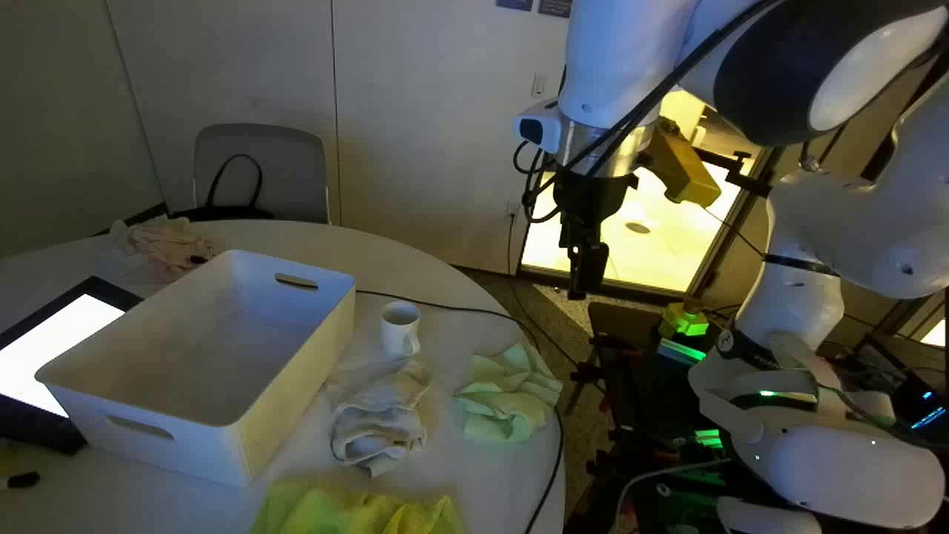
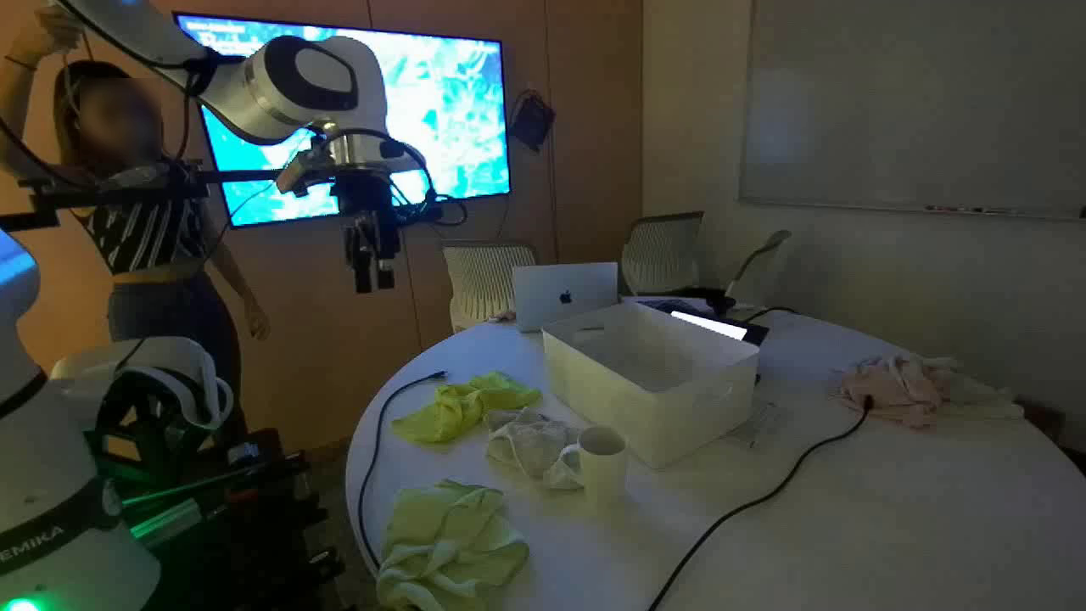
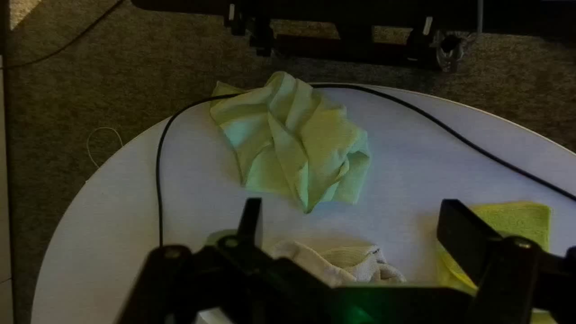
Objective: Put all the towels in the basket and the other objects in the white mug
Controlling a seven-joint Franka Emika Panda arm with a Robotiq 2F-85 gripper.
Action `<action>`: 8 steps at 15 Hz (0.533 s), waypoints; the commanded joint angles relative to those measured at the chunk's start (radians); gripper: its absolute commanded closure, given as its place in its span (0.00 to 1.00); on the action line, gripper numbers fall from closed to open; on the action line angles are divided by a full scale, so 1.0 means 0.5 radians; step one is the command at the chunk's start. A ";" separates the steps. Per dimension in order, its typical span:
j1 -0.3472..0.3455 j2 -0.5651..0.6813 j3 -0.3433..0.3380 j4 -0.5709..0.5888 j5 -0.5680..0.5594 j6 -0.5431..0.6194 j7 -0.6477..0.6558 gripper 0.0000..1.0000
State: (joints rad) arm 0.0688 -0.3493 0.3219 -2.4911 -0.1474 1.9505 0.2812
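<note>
Gripper (image 3: pixel 351 220) spread wide, holding nothing; likely target, the pale green towel (image 3: pixel 292 139), lies lower, ahead of the jaws in wrist view: centre over a raised fold, descend squarely, pinch clear of the black cable (image 3: pixel 159 189).

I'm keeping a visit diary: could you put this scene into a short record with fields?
Machine: black two-fingered gripper, aloft, open, holding nothing
Laundry: pale green cloth towel, whitish-grey cloth towel, bright yellow-green cloth towel, all on the round white table
Container: large white rectangular plastic basket, no towel visible inside
Drinkware: small white cylindrical mug, upright beside the basket
Nearby: silver laptop; thin black cable, partly under the pale green cloth towel
Background: person in a striped top
</note>
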 commanded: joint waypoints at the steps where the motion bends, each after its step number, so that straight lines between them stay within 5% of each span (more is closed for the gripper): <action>1: 0.063 0.008 -0.059 0.008 -0.021 -0.006 0.019 0.00; 8: 0.073 0.133 -0.058 -0.055 -0.063 0.126 0.053 0.00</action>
State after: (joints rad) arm 0.0834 -0.3360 0.3067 -2.4990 -0.1480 1.9548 0.2813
